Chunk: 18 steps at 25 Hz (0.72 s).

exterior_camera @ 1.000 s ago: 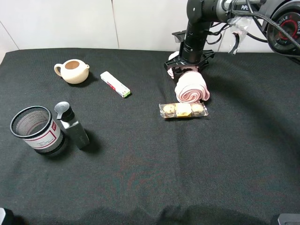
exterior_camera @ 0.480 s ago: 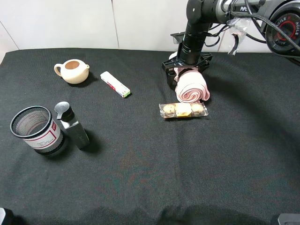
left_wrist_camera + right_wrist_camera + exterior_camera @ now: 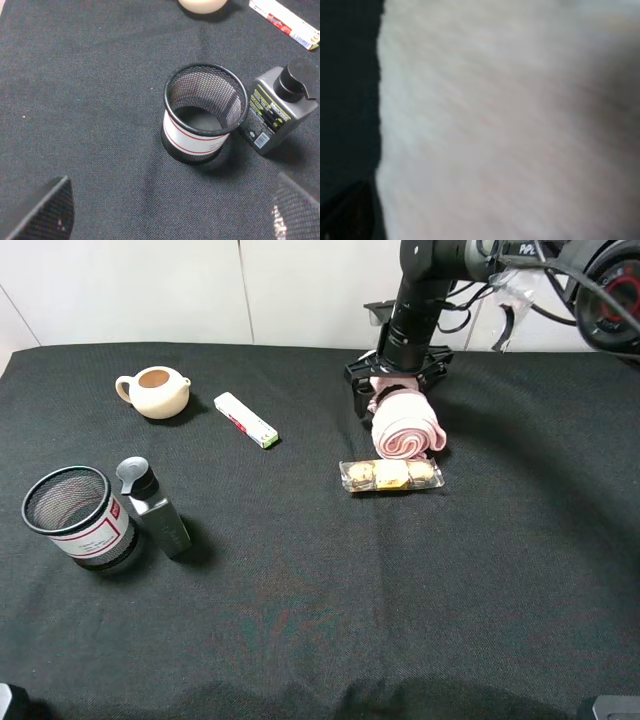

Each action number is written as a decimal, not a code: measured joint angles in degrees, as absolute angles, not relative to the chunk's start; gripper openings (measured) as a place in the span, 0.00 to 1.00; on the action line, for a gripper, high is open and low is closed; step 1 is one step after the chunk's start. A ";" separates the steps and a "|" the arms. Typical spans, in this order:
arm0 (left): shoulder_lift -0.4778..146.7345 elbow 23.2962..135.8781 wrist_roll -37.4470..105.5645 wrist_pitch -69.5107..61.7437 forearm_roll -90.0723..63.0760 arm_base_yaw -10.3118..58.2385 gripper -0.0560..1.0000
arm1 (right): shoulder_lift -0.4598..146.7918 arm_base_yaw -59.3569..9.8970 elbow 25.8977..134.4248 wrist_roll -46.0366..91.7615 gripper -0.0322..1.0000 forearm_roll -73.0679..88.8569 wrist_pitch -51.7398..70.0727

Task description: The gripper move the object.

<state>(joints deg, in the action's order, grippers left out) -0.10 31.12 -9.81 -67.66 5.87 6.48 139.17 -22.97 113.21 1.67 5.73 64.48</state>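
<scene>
Black cloth covers the table (image 3: pixel 300 620), with a white wall behind. The right arm reaches in from the far right corner, and its hand (image 3: pixel 398 390) stands over the far end of the pink towel roll (image 3: pixel 407 428).

Change over the last second: the jaws were pinched on the towel's far lobe and now stand spread to either side of it. The hand has also risen a little. The towel sits rolled up on the cloth and has barely shifted. The right wrist view is filled with blurred pale pink, so the towel is right up against the camera and the fingers themselves are hard to make out there.

Position of the towel: far right part of the table, lying just behind the clear cookie packet (image 3: pixel 391 475), close to touching it.

Reading: this looks like a release, the towel set down here, and the move is probably at or near its end. The next step would be to lift clear without snagging the soft cloth.

The left hand is open and idle off the near left edge of the table, facing the mesh cup (image 3: pixel 205 112) and the grey bottle (image 3: pixel 276 112). Teapot (image 3: pixel 155 391) and small white box (image 3: pixel 245 420) sit untouched.
</scene>
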 joint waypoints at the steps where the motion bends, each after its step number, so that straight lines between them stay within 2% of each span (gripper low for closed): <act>1: -0.10 31.12 -9.81 -67.66 5.87 6.48 0.84 | 138.75 -22.97 113.21 1.67 0.70 5.86 64.61; 18: -0.10 31.12 -9.81 -67.66 5.87 6.48 0.84 | 128.97 -22.97 113.85 0.00 0.70 5.86 70.03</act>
